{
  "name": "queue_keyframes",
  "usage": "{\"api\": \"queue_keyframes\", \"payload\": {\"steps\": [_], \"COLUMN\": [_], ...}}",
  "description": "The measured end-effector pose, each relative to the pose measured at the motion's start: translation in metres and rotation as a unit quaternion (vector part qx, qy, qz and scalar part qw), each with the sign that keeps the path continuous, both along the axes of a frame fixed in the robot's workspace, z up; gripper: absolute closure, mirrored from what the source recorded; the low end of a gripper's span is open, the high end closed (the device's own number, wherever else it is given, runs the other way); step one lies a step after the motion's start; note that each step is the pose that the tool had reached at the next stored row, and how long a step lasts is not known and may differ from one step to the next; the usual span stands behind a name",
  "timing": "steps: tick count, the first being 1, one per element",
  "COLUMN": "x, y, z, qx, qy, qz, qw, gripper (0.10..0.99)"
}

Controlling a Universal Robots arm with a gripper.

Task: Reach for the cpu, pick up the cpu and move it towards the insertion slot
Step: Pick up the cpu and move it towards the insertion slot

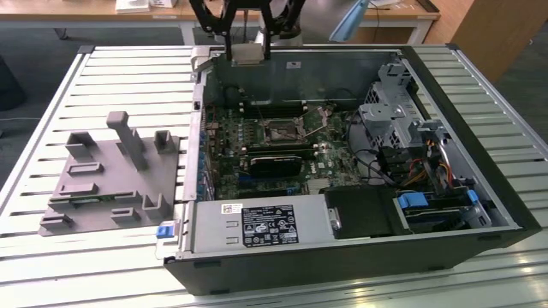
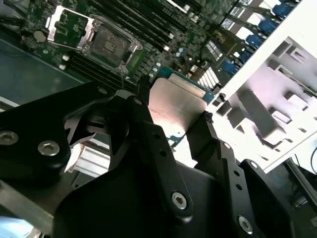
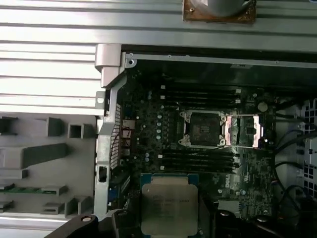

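Over at 9 o'clock in the exterior view the grey plastic fixture (image 1: 107,176) is sitting on the slatted tabletop (image 1: 128,70) next to the open computer case (image 1: 342,256). Up at 12 o'clock the gripper (image 1: 248,45) is hanging over the case's far edge, fingers pinching the cpu (image 1: 249,54) by its edges. Down on the motherboard, the insertion slot (image 1: 283,131) is lying open near dead centre, well apart from the chip.
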State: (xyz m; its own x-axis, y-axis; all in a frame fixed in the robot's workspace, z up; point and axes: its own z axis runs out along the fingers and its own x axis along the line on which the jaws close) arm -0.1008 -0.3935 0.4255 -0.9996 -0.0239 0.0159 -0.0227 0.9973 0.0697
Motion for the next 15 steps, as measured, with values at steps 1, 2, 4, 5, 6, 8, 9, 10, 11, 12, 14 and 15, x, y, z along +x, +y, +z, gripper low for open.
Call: {"api": "queue_keyframes", "payload": {"steps": [1,2,4,5,6,8,9,10,11,12,14,15], "x": [0.0039,0.0076,0.0151,0.0188,0.0226,0.0301,0.0338,0.0372,0.0407,0.0438,0.0490,0.0508], "y": [0.0015,0.0026,0.0041,0.0047,0.0053,0.0070,0.0077,0.0085,0.0093,0.0098,0.0105,0.0106], "z": [-0.0005,-0.0009,-0.0016,-0.0019,-0.0022,-0.0025,-0.0027,-0.0028,-0.0031,-0.0033,-0.0035,-0.0037], "qx": [0.0000,-0.0001,0.0000,0.0000,0.0000,0.0000,0.0000,0.0000,0.0000,0.0000,0.0000,0.0000], "qy": [0.0000,0.0000,0.0000,0.0000,0.0000,0.0000,0.0000,0.0000,0.0000,0.0000,0.0000,0.0000], "qz": [0.000,0.000,0.000,0.000,0.000,0.000,0.000,0.000,0.000,0.000,0.000,0.000], "qw": [1.0000,1.0000,1.0000,1.0000,1.0000,1.0000,1.0000,1.0000,1.0000,1.0000,1.0000,1.0000], "gripper": [0.541,0.541,0.541,0.541,0.541,0.541,0.541,0.541,0.541,0.541,0.541,0.541]}}
